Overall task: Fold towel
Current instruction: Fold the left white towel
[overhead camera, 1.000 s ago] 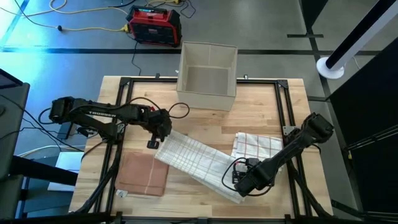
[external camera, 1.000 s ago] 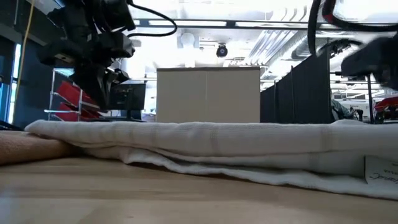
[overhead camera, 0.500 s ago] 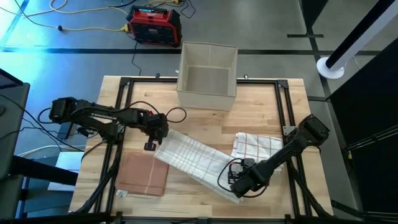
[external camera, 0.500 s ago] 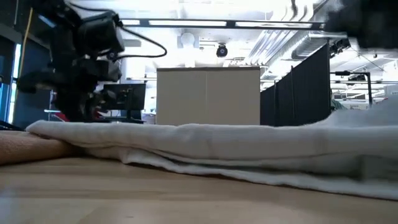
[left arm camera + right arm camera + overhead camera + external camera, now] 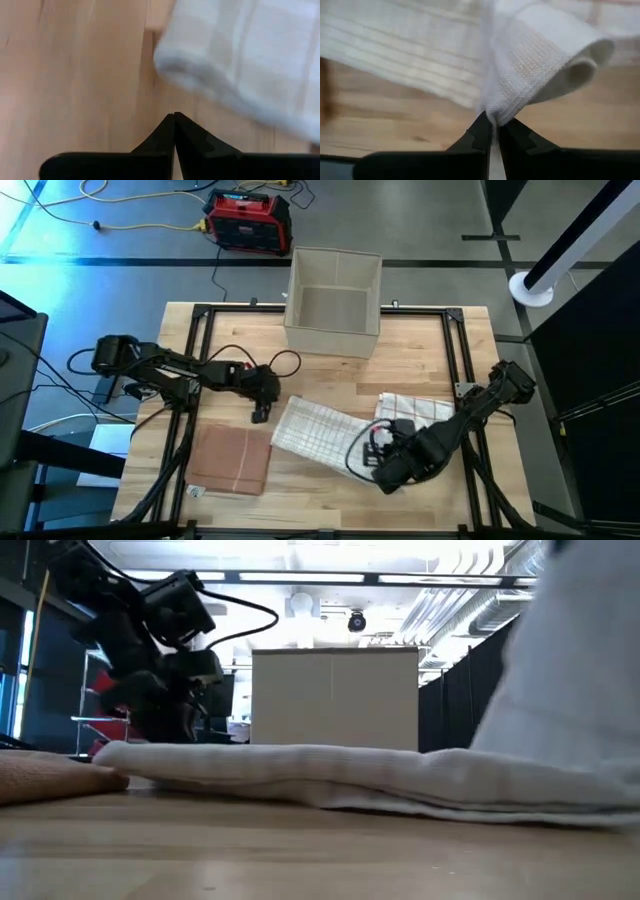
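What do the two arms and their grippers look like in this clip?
Both arms are dark, almost black, built of slim jointed segments. The left arm has faint pale lettering along one segment and a loose black cable looping near the left gripper. The right arm carries a similar black cable loop by the right gripper. Each gripper ends in two dark, tapered fingers with notched edges.

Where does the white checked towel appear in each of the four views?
High view: white checked towel in the table's middle, between both arms.
Low view: towel lies across the middle, rising at right.
Left wrist view: towel beyond the shut left hand.
Right wrist view: towel pinched in the right hand.
Shared landmark: beige box.
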Robot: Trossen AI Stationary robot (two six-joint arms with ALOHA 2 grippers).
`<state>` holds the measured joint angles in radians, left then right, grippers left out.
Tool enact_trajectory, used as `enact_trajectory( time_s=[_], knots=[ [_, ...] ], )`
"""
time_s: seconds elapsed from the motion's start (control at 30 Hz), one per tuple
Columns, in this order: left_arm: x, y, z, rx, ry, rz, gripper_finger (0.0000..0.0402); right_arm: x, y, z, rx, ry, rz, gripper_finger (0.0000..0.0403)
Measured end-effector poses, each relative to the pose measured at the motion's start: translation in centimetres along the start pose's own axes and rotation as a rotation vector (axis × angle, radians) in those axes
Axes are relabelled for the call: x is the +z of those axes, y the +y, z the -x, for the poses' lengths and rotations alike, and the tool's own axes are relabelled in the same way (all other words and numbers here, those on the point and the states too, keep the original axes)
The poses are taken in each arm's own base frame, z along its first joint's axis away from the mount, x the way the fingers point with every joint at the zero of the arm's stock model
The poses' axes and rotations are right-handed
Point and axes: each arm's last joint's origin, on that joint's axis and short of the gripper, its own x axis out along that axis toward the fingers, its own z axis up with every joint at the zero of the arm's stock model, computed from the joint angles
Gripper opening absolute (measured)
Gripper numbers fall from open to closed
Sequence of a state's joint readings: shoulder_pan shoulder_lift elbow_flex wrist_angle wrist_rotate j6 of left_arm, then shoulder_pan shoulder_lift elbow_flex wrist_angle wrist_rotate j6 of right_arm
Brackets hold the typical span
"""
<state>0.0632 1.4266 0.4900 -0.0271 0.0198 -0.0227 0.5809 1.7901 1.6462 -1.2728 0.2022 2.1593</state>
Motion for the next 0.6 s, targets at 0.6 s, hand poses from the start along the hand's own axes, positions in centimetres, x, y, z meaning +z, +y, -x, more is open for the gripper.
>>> enact_trajectory(
  time_s=[0.6],
  knots=[
    [0.8,-0.1,-2.4,-0.001,-0.085,0.032,0.0,10.9,11.8,-8.0,0.376,-0.136,0.316,0.0011]
  ],
)
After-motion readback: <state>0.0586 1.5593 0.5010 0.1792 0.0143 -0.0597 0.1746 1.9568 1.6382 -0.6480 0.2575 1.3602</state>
